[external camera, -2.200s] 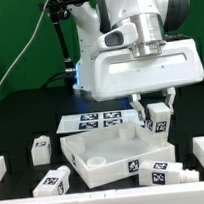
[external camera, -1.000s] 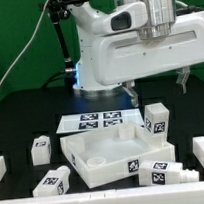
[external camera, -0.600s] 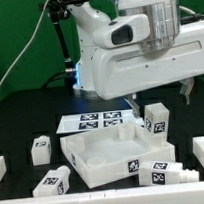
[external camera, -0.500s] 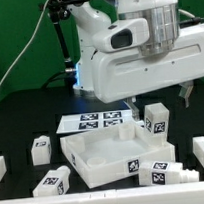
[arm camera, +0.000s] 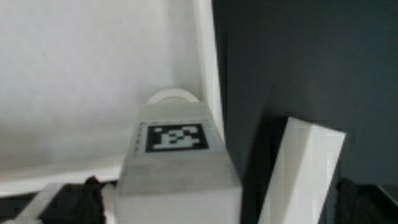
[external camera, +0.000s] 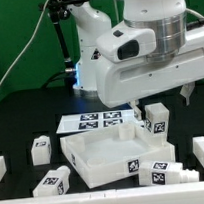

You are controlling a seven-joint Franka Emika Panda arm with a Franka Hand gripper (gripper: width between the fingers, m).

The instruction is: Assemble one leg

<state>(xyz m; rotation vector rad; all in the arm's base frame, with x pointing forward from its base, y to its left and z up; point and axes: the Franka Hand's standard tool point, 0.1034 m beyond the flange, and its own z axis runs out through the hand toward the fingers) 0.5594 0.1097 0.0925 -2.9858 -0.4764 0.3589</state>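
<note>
- Leg (external camera: 156, 118): it stands upright at a corner of the tray (external camera: 96, 169), on the exterior view's right. The wrist view looks at its tagged face (arm camera: 173, 140) from an angle, with the white tray to the left and the black table to the right.
- The claw (external camera: 165, 97) hangs just above it with its fingers spread wide and the leg's top between them but not gripped, so it has no hold on the part.
- My guess is that the placing is done, or nearly so. I can't tell from here whether the part is seated firmly in its corner or merely resting there, so tightening may be what is left.
- Inside its raised rim the tray carries nothing else that I can see.
- Loose on the black table, a spare leg (external camera: 39, 149) lies on its side off to the exterior view's left. A second spare leg (external camera: 54, 181) and a third spare leg (external camera: 159, 172) lie on their sides in front of the tray.
- The marker board (external camera: 92, 120) lies flat just behind the tray.
</note>
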